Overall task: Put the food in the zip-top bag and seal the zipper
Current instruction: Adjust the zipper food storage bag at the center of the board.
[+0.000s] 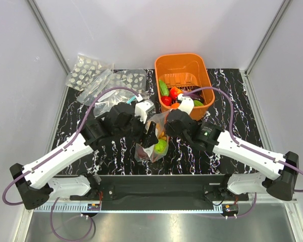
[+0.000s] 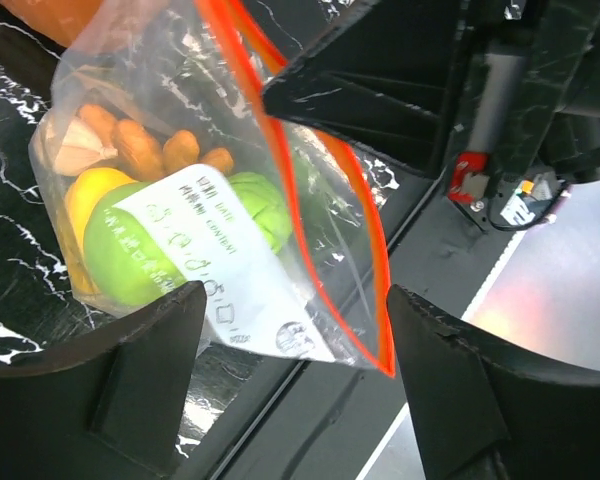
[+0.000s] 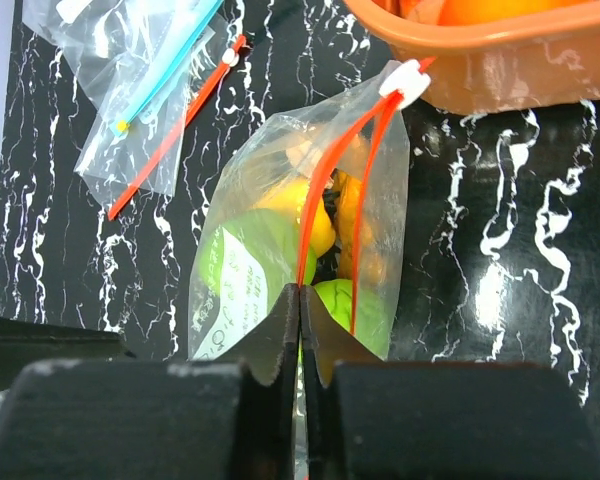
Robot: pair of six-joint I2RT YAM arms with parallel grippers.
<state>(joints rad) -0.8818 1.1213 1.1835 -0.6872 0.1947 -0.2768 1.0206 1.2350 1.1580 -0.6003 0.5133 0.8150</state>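
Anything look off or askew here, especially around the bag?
Yes. The mouth of the zip-top bag gapes: in the right wrist view the zipper runs as two separate strips, and the right gripper, jaws shut, seems to pinch only one of them. The left gripper stands open around the bag. No spill or tear shows.

You have a clear bag with a red-orange zipper just in front of the orange basket. Inside show a green apple, a yellow pepper and orange pieces, behind a white label printed green. The table is black, veined white. Left of the basket, clear bags are dotted white; another has a light blue strip.
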